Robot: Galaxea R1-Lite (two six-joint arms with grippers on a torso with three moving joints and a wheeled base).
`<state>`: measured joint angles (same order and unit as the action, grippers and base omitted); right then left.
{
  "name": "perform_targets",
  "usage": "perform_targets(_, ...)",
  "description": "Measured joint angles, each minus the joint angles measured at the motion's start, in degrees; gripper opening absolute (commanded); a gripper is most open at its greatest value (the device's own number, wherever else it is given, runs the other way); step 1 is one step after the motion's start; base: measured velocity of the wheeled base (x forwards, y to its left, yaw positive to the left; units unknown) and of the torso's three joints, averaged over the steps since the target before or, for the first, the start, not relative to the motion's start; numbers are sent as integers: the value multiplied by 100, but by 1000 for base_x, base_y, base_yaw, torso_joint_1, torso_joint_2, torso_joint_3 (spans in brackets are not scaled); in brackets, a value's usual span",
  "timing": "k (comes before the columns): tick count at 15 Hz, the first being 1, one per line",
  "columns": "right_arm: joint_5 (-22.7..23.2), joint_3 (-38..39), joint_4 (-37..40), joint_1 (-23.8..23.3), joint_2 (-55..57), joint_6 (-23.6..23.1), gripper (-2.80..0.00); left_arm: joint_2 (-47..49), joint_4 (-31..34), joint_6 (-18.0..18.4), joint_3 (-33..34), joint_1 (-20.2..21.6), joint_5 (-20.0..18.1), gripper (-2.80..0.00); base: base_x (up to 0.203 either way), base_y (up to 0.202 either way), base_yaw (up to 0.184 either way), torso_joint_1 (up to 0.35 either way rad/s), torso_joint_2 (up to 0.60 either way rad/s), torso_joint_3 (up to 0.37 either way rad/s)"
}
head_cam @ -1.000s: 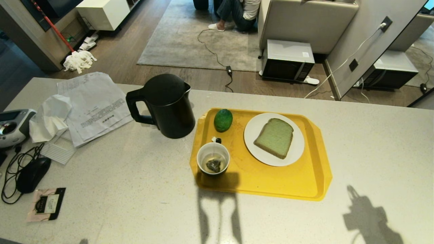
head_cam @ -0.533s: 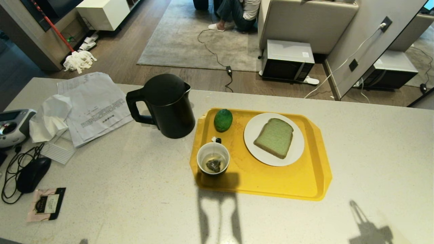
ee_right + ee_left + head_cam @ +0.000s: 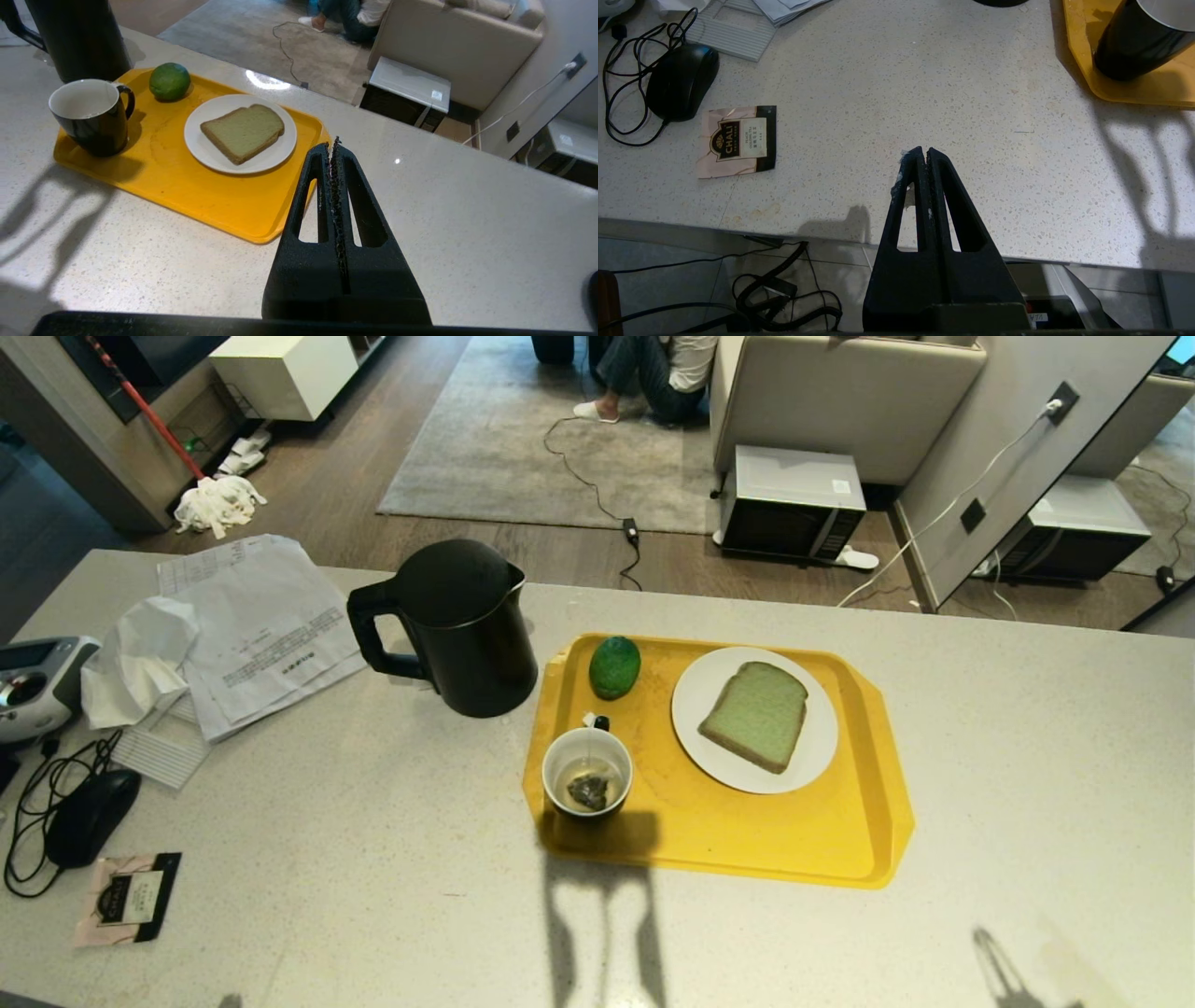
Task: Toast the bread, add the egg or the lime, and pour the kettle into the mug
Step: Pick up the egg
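**Head view: breakfast things set out on a yellow tray**

The tray (image 3: pixel 840 840) lies on the speckled counter (image 3: pixel 373 896). On it a white plate (image 3: pixel 812 747) bears the green bread (image 3: pixel 756 714); the lime (image 3: pixel 614 666) sits at the far left corner, and the mug (image 3: pixel 587 775) (a tea bag inside) stands near the left edge. The black kettle (image 3: pixel 467 625) stands on the counter just left of the tray. The left gripper (image 3: pixel 923 154) hangs over the counter's near edge, fingers pressed together, empty. The right gripper (image 3: pixel 332 147) is likewise closed and empty, near the tray's right end.
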<state>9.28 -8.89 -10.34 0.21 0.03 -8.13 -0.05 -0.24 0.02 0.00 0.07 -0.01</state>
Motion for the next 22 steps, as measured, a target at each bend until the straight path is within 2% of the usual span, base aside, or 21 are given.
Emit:
perform_targets(5, -22, 785, -263, 6, -21, 201, -280, 0, -2, -2, 0, 0, 1, -280, 0, 0, 0, 0, 0, 0)
perform_targets(9, -415, 848, 563, 1, -24, 233, -280, 0, -5, -1, 0, 0, 1, -280, 0, 0, 0, 0, 0, 0)
perform_targets(11, -760, 871, 726, 1, -24, -83, -280, 0, -4, -2, 0, 0, 1, -280, 0, 0, 0, 0, 0, 0)
perform_targets(13, -727, 882, 828, 1, -24, -151, -280, 0, -5, 0, 0, 0, 1, -280, 0, 0, 0, 0, 0, 0)
perform_targets(17, -694, 849, 1159, 4, -21, 312, -280, 0, -2, -2, 0, 0, 1, -280, 0, 0, 0, 0, 0, 0)
perform_targets(22, -696, 854, 1141, 4, -16, 350, -280, 0, -5, -2, 0, 0, 1, -280, 0, 0, 0, 0, 0, 0)
